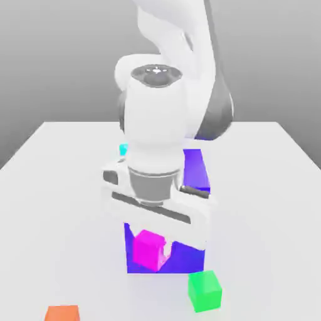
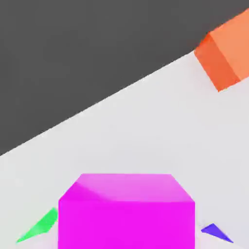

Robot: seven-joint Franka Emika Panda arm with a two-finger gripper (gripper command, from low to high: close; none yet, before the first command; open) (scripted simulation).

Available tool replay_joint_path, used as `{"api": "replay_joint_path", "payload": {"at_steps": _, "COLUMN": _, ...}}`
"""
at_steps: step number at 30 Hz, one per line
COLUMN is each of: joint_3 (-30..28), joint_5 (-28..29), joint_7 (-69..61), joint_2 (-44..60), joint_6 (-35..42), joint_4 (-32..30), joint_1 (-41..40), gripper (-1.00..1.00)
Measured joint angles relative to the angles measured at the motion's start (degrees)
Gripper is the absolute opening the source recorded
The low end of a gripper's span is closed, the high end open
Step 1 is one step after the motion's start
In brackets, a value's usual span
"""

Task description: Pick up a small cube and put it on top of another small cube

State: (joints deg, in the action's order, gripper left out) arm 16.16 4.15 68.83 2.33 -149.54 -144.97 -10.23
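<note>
- The white arm's gripper (image 1: 152,249) points down over the table (image 1: 56,188), its fingers clenched on the small magenta-pink cube (image 1: 148,249).
- The held cube hangs in front of the big blue-purple block (image 1: 195,170), seen from the exterior view.
- A green cube (image 1: 205,290) sits just beside the block, toward the exterior view's right.
- An orange cube (image 1: 62,313) lies well apart, at the exterior view's lower left.
- A sliver of cyan cube (image 1: 123,149) shows behind the arm.
</note>
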Motion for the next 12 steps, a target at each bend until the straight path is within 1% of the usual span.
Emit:
{"api": "replay_joint_path", "payload": {"at_steps": 2, "joint_3": 1.56, "joint_5": -0.37, "joint_7": -3.73, "joint_2": 0.14, "joint_6": 0.54, "joint_4": 0.14, "joint_1": 2.71, "gripper": -1.0}}
{"api": "replay_joint_path", "payload": {"at_steps": 4, "joint_3": 1.5, "joint_5": -0.64, "joint_7": -3.03, "joint_2": 2.41, "joint_6": -1.34, "joint_4": -0.93, "joint_1": 2.86, "gripper": -1.0}}
{"api": "replay_joint_path", "payload": {"at_steps": 8, "joint_3": -1.45, "joint_5": 4.31, "joint_7": 0.83, "joint_2": 10.17, "joint_6": -8.21, "joint_4": -0.79, "joint_1": 4.87, "gripper": -1.0}}
{"api": "replay_joint_path", "payload": {"at_steps": 9, "joint_3": -2.17, "joint_5": 5.37, "joint_7": 1.61, "joint_2": 11.69, "joint_6": -9.57, "joint_4": -0.7, "joint_1": 5.39, "gripper": 1.0}}
{"api": "replay_joint_path", "payload": {"at_steps": 12, "joint_3": -2.17, "joint_5": 5.37, "joint_7": 1.61, "joint_2": 11.69, "joint_6": -9.57, "joint_4": -0.7, "joint_1": 5.39, "gripper": 1.0}}
